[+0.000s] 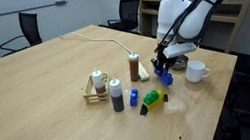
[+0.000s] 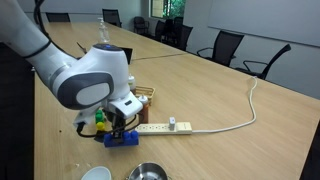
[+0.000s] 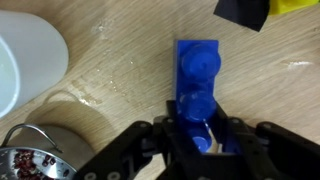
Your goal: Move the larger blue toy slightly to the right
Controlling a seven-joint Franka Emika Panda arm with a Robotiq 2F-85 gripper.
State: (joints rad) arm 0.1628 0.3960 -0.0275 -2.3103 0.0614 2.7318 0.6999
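The larger blue toy (image 3: 199, 66) is a long bright blue studded brick held above the wooden table. It shows in both exterior views (image 1: 166, 77) (image 2: 123, 140). My gripper (image 3: 203, 130) reaches straight down over it, with one finger against each long side of its near end. It is shut on the brick, which is clear of the table. The gripper also shows in both exterior views (image 1: 163, 66) (image 2: 119, 126). The brick's near end is hidden between the jaws.
A white mug (image 1: 196, 70) (image 3: 25, 60) and a metal bowl (image 3: 40, 155) (image 2: 148, 173) stand close by the brick. A white power strip (image 2: 165, 128) lies beside it. The green-and-yellow toy (image 1: 152, 100), a small blue block (image 1: 133, 96) and bottles (image 1: 116, 95) stand nearby.
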